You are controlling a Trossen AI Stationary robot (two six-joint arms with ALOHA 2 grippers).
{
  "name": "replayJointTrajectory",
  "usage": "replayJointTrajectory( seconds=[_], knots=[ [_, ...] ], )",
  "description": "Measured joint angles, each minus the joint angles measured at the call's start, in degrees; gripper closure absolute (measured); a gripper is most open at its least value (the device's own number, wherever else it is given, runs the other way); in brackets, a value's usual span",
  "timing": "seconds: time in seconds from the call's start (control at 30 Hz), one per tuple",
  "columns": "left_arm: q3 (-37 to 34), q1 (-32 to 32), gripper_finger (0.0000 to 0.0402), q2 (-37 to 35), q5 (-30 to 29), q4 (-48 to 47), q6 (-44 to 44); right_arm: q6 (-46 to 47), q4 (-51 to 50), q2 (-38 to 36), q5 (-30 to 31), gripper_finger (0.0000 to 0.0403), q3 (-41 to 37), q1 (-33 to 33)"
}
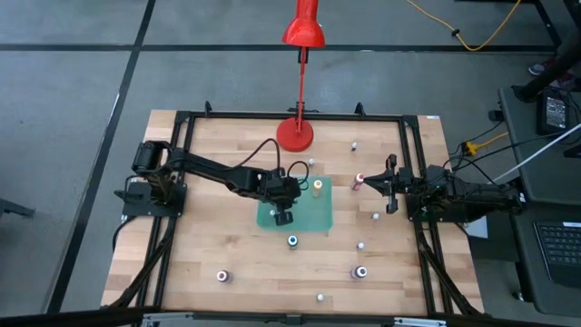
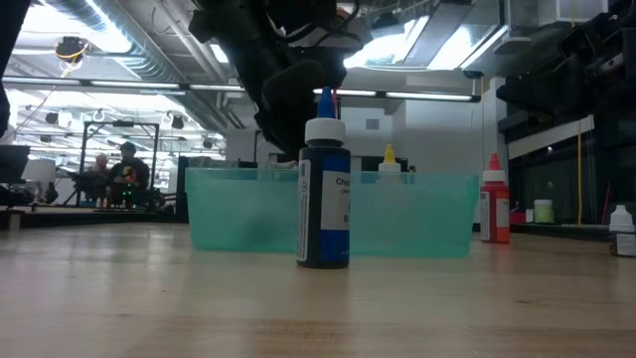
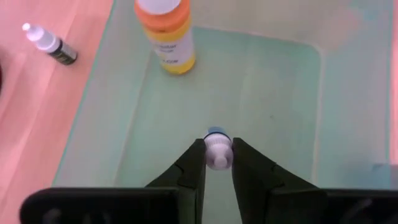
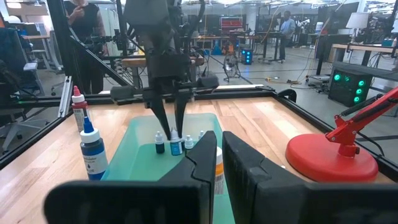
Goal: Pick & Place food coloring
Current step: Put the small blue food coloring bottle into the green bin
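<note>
We find the left gripper (image 3: 217,163) clenched on a blue food coloring bottle (image 3: 217,147) inside the green tray (image 3: 280,93). We judge placement underway; release should follow. The right gripper (image 1: 388,185) waits rightward, fingers near together, holding nothing.

The tray (image 1: 313,214) is pale green – the table (image 1: 209,245) is light wood with stripes. The lamp (image 1: 300,36) is red, and one bottle (image 3: 166,34) is orange with white cap.
</note>
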Motion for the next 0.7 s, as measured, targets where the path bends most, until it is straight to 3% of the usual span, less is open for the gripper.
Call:
replayJointTrajectory(
  seconds=[0.37,0.7],
  knots=[
    [0.0,0.8,0.0345,0.0,-0.1,0.1,0.0,0.0,0.0,0.0,0.0,0.0372,0.0,0.0],
    [0.0,2.4,0.0345,0.0,3.3,0.1,1.5,0.0,0.0,0.0,0.0,0.0372,0.0,0.0]
  ],
)
